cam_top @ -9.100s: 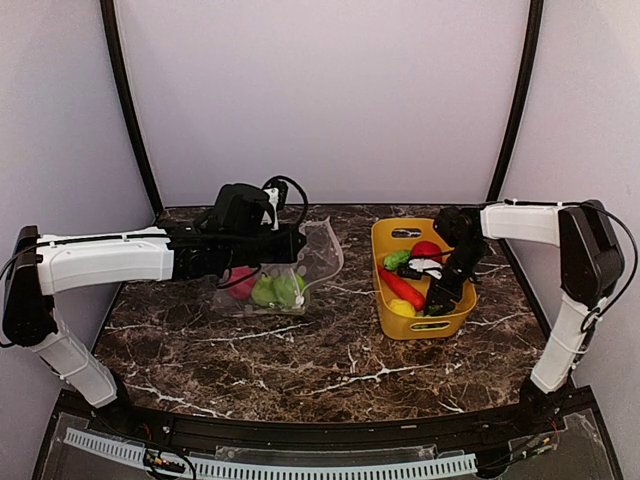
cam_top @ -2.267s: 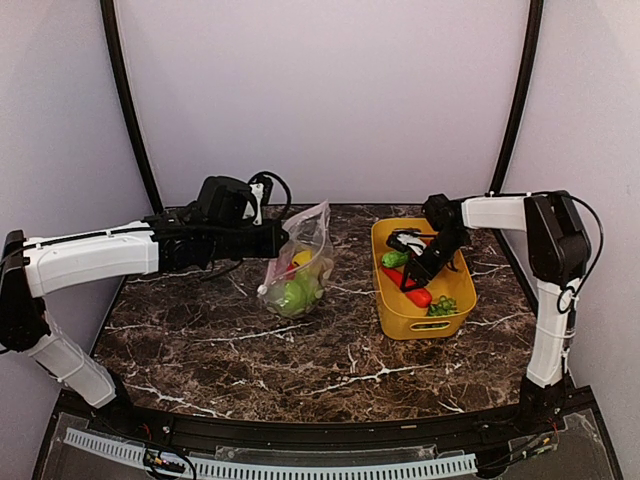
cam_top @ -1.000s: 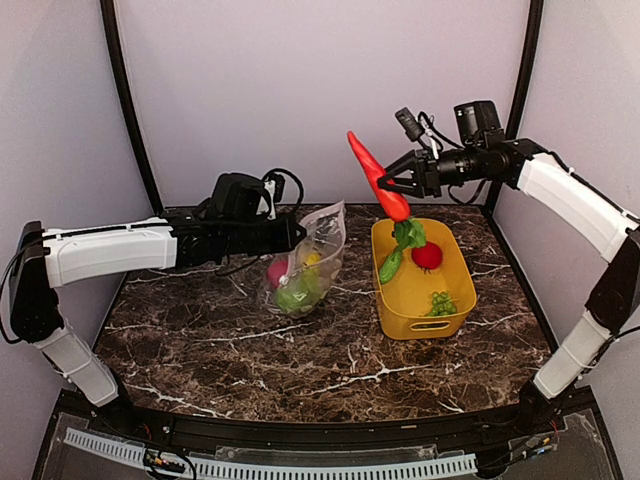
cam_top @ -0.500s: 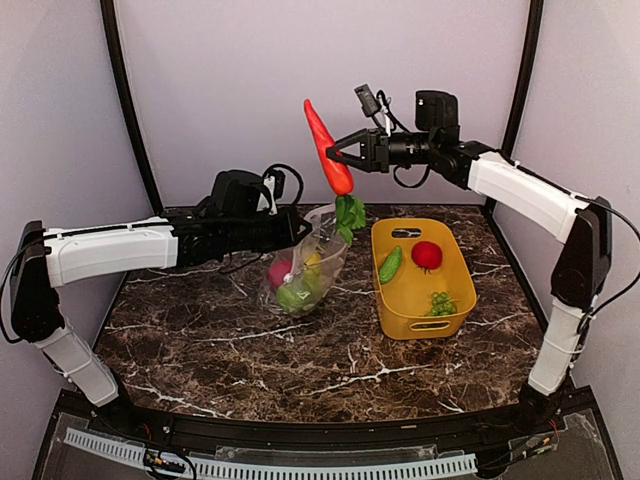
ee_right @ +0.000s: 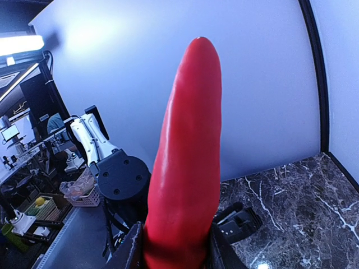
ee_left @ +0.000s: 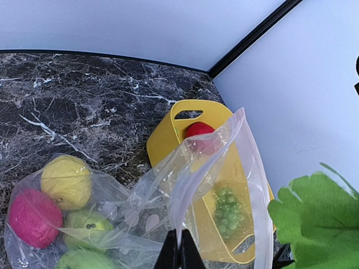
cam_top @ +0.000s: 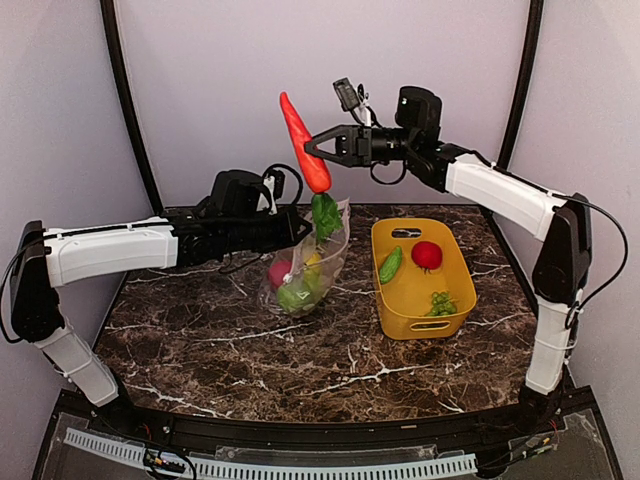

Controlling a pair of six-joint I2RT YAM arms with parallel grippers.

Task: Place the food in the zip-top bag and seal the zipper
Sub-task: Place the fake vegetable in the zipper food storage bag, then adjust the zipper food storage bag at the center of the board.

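My left gripper (cam_top: 300, 229) is shut on the edge of the clear zip-top bag (cam_top: 305, 270) and holds its mouth up; it also shows in the left wrist view (ee_left: 180, 255). Inside the bag (ee_left: 140, 202) lie a yellow fruit (ee_left: 65, 180), a red one (ee_left: 33, 217) and green ones (ee_left: 87, 227). My right gripper (cam_top: 312, 150) is shut on the red carrot (cam_top: 303, 145), held high above the bag mouth with its green leafy top (cam_top: 324, 215) hanging down. The carrot (ee_right: 188, 162) fills the right wrist view. The zipper strip (ee_left: 255, 168) runs along the bag's far lip.
A yellow basket (cam_top: 387, 300) stands right of the bag, holding a red round fruit (cam_top: 427, 255), a green cucumber (cam_top: 390, 264) and green grapes (cam_top: 438, 301). Purple walls and black frame posts (cam_top: 515, 100) close in the back.
My right gripper lifted the red carrot out of the basket and carried it left, to above the bag mouth. My left gripper kept its hold on the bag.
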